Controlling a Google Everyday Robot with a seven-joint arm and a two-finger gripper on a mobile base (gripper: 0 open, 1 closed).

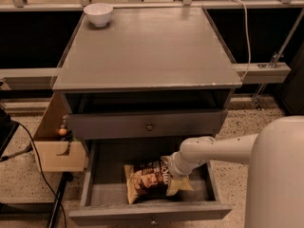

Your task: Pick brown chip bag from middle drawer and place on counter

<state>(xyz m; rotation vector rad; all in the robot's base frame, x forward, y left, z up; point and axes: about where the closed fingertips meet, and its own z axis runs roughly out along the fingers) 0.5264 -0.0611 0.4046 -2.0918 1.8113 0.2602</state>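
The brown chip bag lies in the open drawer, the lowest one, pulled out at the bottom of the grey cabinet. It has a dark brown centre and pale tan ends. My gripper reaches down into the drawer from the right on a white arm and sits at the bag's right end, touching it. The gripper's tips are hidden behind the wrist and the bag. The counter is the cabinet's flat grey top, above the drawers.
A white bowl stands on the counter's far left corner. The upper drawer front with its round knob is shut. A wooden box and a black cable lie on the floor to the left.
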